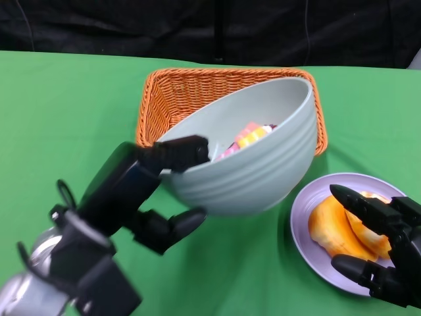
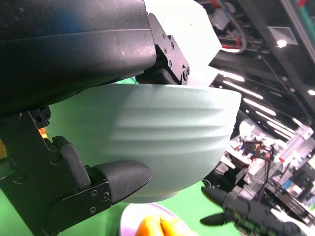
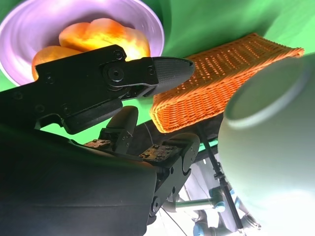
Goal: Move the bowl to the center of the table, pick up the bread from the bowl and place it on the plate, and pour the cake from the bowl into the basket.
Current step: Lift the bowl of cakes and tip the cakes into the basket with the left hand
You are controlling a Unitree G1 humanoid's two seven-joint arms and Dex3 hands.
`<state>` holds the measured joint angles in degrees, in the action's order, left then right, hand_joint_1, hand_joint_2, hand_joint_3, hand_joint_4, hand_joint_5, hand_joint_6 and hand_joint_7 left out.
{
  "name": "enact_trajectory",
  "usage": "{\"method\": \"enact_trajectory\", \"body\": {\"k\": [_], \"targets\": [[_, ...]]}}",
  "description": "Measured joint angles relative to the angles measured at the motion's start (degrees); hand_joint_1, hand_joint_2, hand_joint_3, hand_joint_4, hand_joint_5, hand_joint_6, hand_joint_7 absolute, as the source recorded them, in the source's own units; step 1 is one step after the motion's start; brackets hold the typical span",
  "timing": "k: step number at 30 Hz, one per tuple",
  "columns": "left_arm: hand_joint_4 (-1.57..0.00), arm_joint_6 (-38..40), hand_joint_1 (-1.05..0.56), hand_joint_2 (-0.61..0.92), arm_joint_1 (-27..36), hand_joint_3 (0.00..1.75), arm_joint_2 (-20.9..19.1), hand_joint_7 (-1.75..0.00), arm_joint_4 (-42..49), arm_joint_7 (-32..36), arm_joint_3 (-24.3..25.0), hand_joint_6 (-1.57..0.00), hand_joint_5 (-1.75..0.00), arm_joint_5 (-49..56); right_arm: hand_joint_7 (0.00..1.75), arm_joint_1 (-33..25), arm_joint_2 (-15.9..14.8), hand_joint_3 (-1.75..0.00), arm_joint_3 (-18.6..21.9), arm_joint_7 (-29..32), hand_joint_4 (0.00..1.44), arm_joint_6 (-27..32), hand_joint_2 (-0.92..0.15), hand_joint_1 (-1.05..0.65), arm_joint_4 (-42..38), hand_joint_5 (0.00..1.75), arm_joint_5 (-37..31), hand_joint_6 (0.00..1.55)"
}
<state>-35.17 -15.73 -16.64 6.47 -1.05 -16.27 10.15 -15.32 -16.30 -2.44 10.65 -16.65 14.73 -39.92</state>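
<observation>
Over the near edge of the basket (image 1: 172, 99), the bowl (image 1: 253, 155) hangs tilted, its open mouth turned away from the robot and toward the wicker. The left hand (image 1: 158, 191) grips the bowl at its near rim, one finger hooked over the lip and others pressed under its ribbed wall, as the left wrist view confirms. Inside the bowl the cake (image 1: 248, 138), pink and yellow, lies against the lower far side of the inner wall, well back from the lip nearest the basket; more tilt that way should slide it out, I judge. No cake shows in the basket. Right of the basket and nearer the robot sits the plate (image 1: 309, 197) with the bread (image 1: 335, 227) already on it. The right hand (image 1: 381, 247) hovers over the plate, fingers spread, holding nothing.
</observation>
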Motion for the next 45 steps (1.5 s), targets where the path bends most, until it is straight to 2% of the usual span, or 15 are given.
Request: {"method": "enact_trajectory", "body": {"k": [5, 11, 14, 23, 29, 34, 40, 45], "targets": [[-1.08, 3.36, -0.1, 0.21, -4.17, 1.75, 6.84, -1.74, 5.73, -0.64, 1.64, -0.88, -1.75, -1.6, 0.12, 0.71, -0.04, -0.29, -0.07, 0.19, 0.43, -0.12, -0.92, -0.55, -0.63, 0.81, -0.37, 0.45], [-1.06, 11.57, -0.14, 0.22, -7.63, 1.73, 14.92, -1.74, 9.47, -0.86, 4.41, -0.87, -1.75, -5.81, 0.12, 0.86, -0.07, -0.29, -0.37, 0.17, 0.44, -0.09, -0.92, -0.55, -0.63, 0.81, -1.12, 0.45], [-1.04, 15.66, -0.16, 0.23, -9.01, 1.72, 17.74, -1.75, 9.81, -0.78, 5.93, -0.86, -1.75, -6.63, 0.12, 0.88, -0.07, -0.29, -0.55, 0.17, 0.43, -0.12, -0.92, -0.55, -0.78, 0.81, -1.13, 0.45], [-1.04, 29.4, -0.16, 0.23, -14.06, 1.73, 26.38, -1.75, 13.42, -1.88, 14.19, -0.89, -1.75, -20.42, 0.12, 0.84, -0.21, -0.27, -0.61, 0.17, 0.44, -0.26, -0.92, -0.55, -1.14, 0.82, -1.09, 0.46], [-1.06, 37.76, -0.14, 0.26, -17.01, 1.75, 29.7, -1.75, 16.0, -1.77, 19.13, -0.9, -1.75, -26.8, 0.12, 0.63, -0.34, -0.3, -0.64, 0.13, 0.43, -0.23, -0.92, -0.56, -1.1, 0.82, -1.16, 0.45], [-1.06, 43.13, -0.17, 0.27, -19.28, 1.75, 30.9, -1.75, 17.65, -1.63, 22.93, -0.9, -1.75, -31.22, 0.12, -0.21, -0.34, -0.3, -0.91, -0.69, 0.42, 0.5, -0.92, -0.55, 0.07, 0.81, -1.28, 0.45], [-1.05, 49.68, -0.21, 0.31, -19.84, 1.72, 31.17, -1.75, 19.74, -0.67, 27.93, -0.87, -1.75, -38.86, 0.11, -0.61, -0.33, -0.3, -1.15, -1.0, 0.42, 0.84, -0.92, -0.56, 0.34, 0.8, -1.64, 0.44], [-1.05, 52.17, -0.22, 0.31, -20.12, 1.69, 31.18, -1.75, 19.83, 2.0, 30.09, -0.84, -1.75, -42.59, 0.12, -0.69, -0.32, -0.28, -1.36, -1.2, 0.43, 1.11, -0.92, -0.54, 0.93, 0.81, -1.69, 0.45]]}}
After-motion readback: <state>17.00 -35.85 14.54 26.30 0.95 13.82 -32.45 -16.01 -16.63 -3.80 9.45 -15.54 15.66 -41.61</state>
